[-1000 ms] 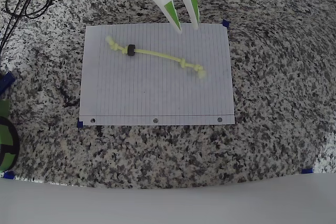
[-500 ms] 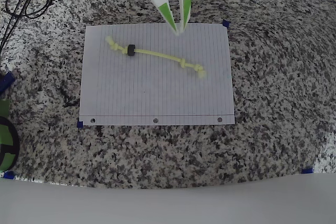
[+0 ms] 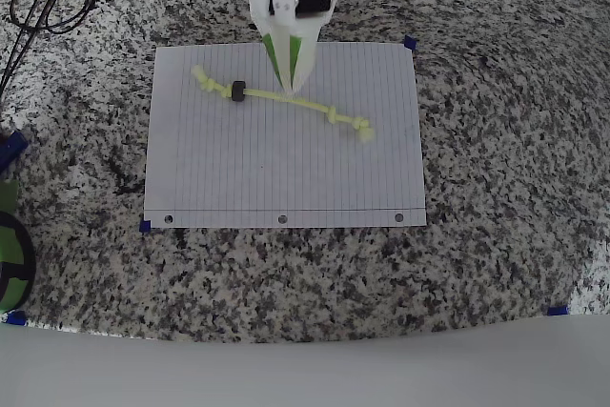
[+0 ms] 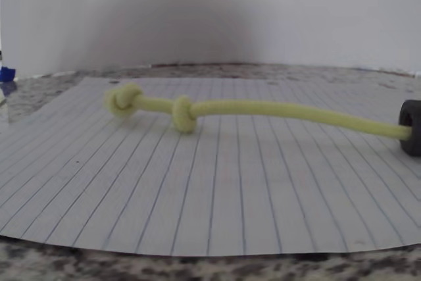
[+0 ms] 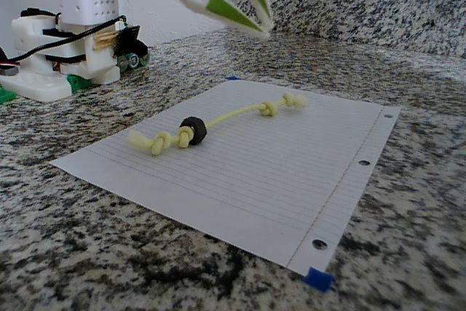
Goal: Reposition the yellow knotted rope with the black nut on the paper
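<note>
1. One thin pale yellow-green knotted rope (image 3: 282,100) lies slantwise across the upper half of the white lined paper sheet (image 3: 286,178), itself flat on a speckled granite counter (image 3: 496,140).
2. Its small black ring-shaped nut (image 3: 238,91) sits threaded near the left knots in the overhead view.
3. My white-and-green gripper (image 3: 293,80) hangs above the rope's middle, fingers pinched together, grasping nothing.

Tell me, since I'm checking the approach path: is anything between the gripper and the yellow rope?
Nothing visible is. In the fixed view the gripper, fingertips together, hangs in open air above the paper, apart from the yellow knotted rope and its black nut. Only bare lined sheet surrounds the rope.
</note>
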